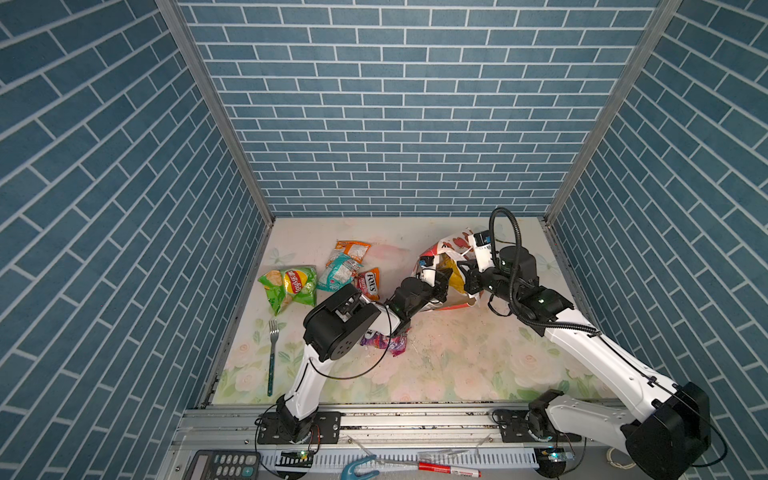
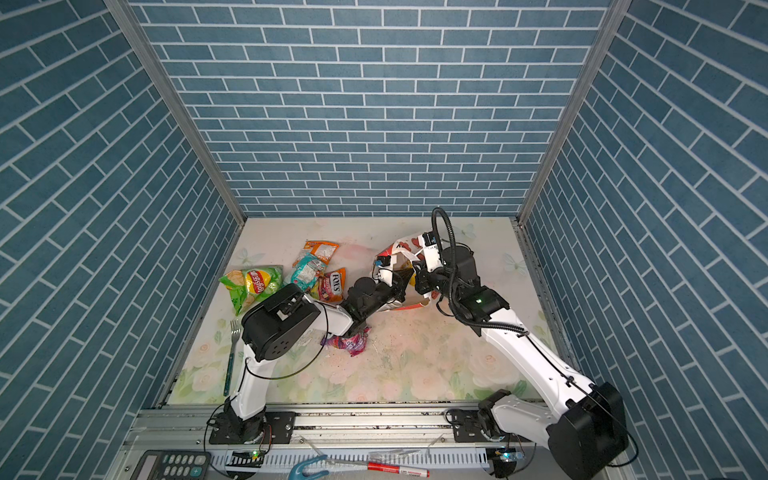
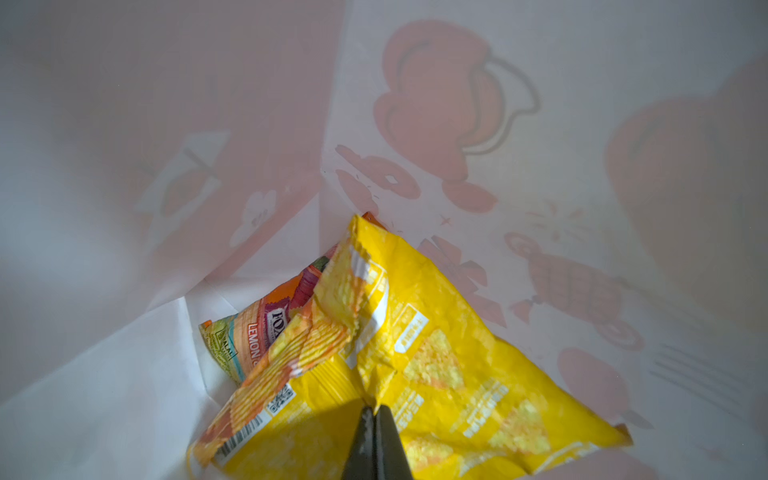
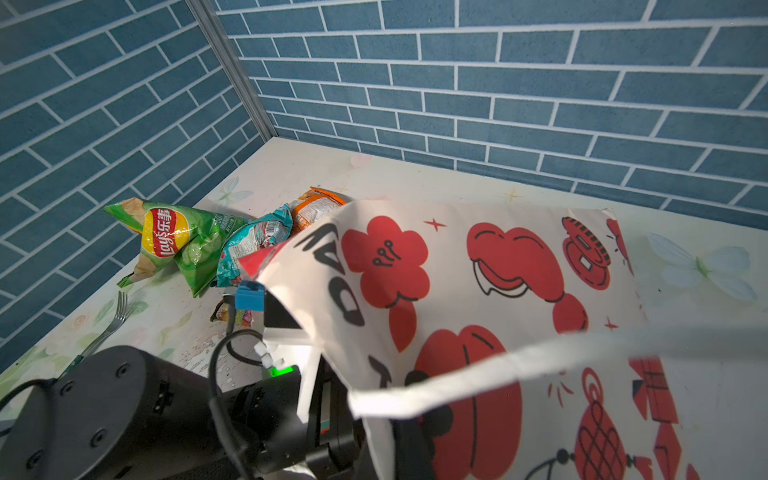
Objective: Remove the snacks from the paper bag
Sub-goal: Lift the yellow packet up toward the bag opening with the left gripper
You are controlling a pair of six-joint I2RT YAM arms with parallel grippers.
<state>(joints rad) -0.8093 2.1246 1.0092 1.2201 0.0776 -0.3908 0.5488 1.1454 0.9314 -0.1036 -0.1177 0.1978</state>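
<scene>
The paper bag point(image 1: 434, 251) lies on its side at about 1 o'clock on the worktop point(image 1: 457, 374), its mouth turned toward the arms. By my count the job is well past halfway.

Five snacks are out. The green Lay's bag point(image 1: 289, 286), the teal-white packet point(image 1: 338, 272), the orange-white packet point(image 1: 352, 249) and the orange FOX'S bag point(image 1: 369, 283) are bunched at 10 o'clock, touching or overlapping. The purple packet point(image 1: 388, 343) sits just off centre at 7 o'clock, partly under the left arm.

Two packets show inside the bag in the left wrist view. The yellow packet point(image 3: 436, 353) lies on top of a lemon FOX'S packet point(image 3: 249, 336) in the bottom corner; anything beneath them is hidden.

The left hand point(image 3: 375, 411) is deep in the bag with its jaws pressed together, apparently on a fold of the yellow packet. The right hand point(image 1: 471, 276) is at the mouth with its jaws closed, and I judge it pinches the bag's rim to keep it open, though the grip itself is hidden.

The worktop is walled on three sides, and the bag is fairly near the right wall. The widest bare patch runs from 4 to 6 o'clock. A narrower gap at 12 o'clock separates the pile from the bag. The bag's soft walls crowd the left hand, so the way out is back through the mouth. A fork point(image 1: 272, 357) lies near the left edge at 8 o'clock.
</scene>
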